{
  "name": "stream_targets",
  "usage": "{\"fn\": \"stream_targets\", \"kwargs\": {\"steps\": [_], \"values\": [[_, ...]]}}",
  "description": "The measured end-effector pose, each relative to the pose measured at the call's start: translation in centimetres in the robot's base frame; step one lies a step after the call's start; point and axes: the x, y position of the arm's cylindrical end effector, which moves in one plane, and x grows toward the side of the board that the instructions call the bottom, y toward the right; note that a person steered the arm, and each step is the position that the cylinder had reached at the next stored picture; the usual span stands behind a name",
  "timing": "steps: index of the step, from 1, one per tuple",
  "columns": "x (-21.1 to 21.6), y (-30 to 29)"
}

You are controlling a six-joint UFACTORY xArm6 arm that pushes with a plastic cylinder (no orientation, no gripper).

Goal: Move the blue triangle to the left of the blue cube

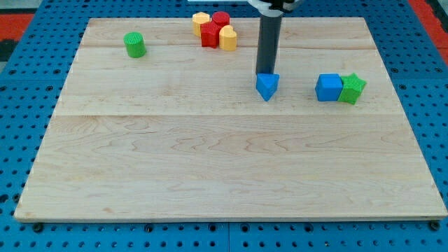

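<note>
The blue triangle (267,86) lies on the wooden board (210,168), right of centre in the upper half. The blue cube (328,87) sits further to the view's right, about level with it, with a gap between them. My tip (265,73) is the lower end of the dark rod; it stands at the triangle's top edge, touching or nearly touching it from the view's top side.
A green star-shaped block (353,88) touches the blue cube's right side. A cluster of a yellow block (201,22), a red cylinder (221,19), a red block (210,35) and a yellow block (228,38) sits at the top centre. A green cylinder (134,45) stands at the upper left.
</note>
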Motion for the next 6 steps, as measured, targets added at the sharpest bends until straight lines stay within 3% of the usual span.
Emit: {"fn": "stream_targets", "kwargs": {"steps": [2,3,4,6], "values": [[-2.9,-4.4],[0.7,-6.7],[3.5,-6.0],[2.5,-0.7]]}}
